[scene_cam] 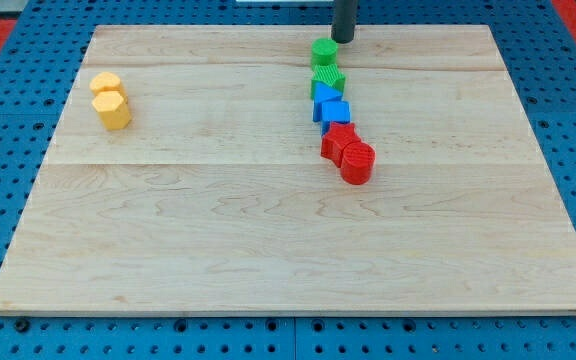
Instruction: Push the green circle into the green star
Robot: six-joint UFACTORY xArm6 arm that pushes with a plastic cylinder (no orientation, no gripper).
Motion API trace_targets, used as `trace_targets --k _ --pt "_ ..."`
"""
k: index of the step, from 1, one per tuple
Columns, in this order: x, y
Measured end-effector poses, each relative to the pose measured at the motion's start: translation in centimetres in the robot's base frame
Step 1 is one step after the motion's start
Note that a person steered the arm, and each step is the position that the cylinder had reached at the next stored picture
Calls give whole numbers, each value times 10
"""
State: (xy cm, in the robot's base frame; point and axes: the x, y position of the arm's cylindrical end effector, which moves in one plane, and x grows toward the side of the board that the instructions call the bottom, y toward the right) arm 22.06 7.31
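Where my tip [343, 39] hovers, round green circle [323, 51] beside green star [327, 78].

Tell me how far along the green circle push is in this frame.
Nearly done or done: the green circle sits directly above the green star in the view, the two apparently touching at the head of the column of blue and red blocks. In hand: my tip is just to the circle's upper right, close to it; contact is unclear. Left: at most a small nudge toward the view's bottom to confirm contact.
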Motion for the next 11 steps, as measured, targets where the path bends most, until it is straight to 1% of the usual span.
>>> trace_targets --k 1,2,3,4,5,6,7,11 --pt "15 -14" --pt "16 -19" --pt "4 -26" --pt "-20 -63" --pt "0 -69" --pt "13 -69" --pt "14 -68" --pt "21 -35"
